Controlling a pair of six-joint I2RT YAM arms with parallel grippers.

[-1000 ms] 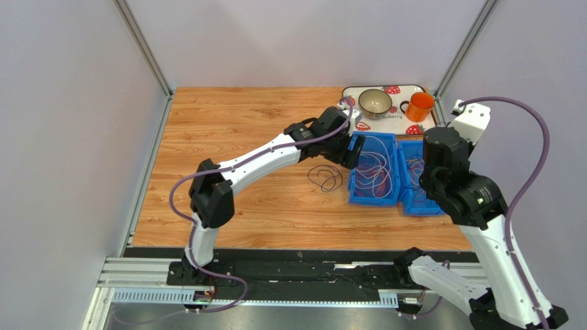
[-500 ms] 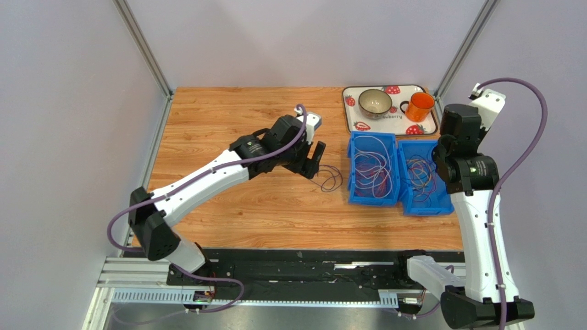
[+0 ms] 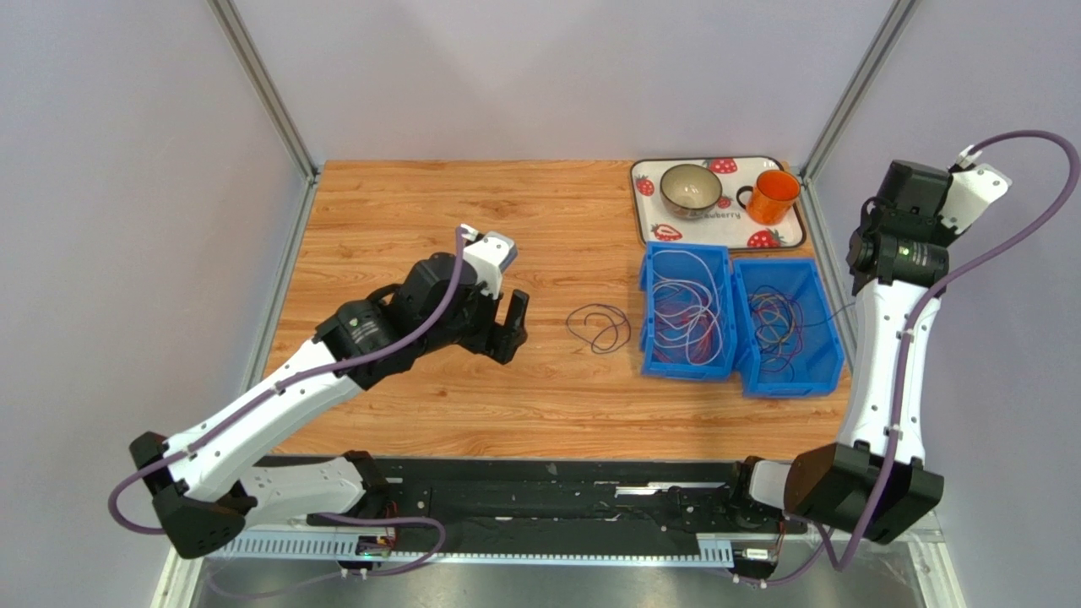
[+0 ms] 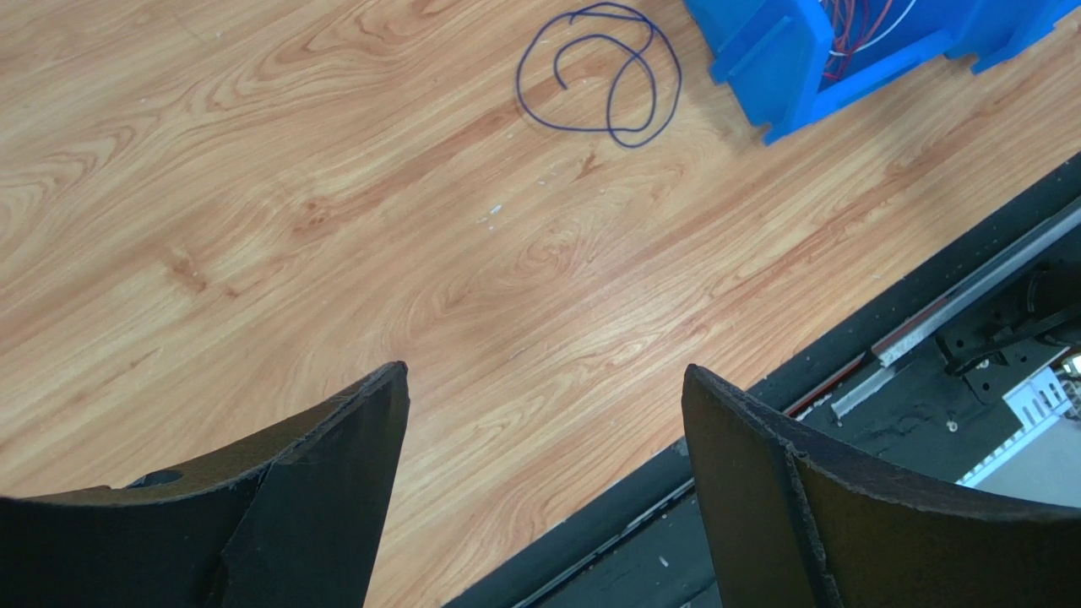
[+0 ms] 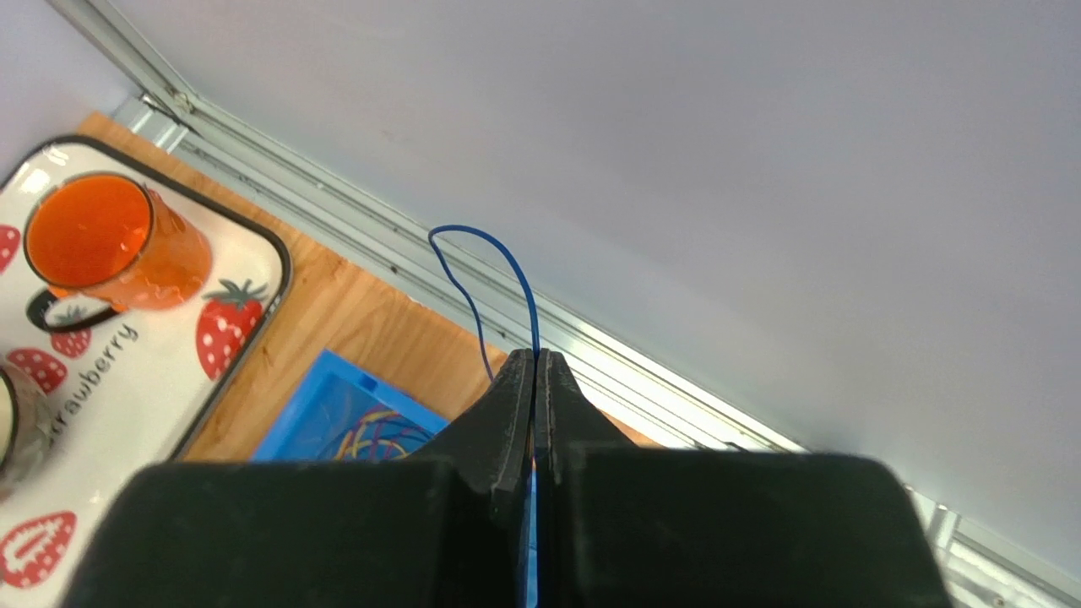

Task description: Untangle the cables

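Right wrist: thin blue cable (image 5: 472, 228), single arched loop, pinched in right gripper (image 5: 534, 361); left gripper (image 4: 546, 380) spread, empty

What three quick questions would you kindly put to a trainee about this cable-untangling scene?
1. True or false: the left end effector stands open and holds nothing.
2. What is the right end effector shut on? A) a thin blue cable B) an orange mug C) a bin's rim
3. Where does the loose dark cable lie?
Key: 1 true. 2 A. 3 On the wooden table, just left of the blue bins, outside them.
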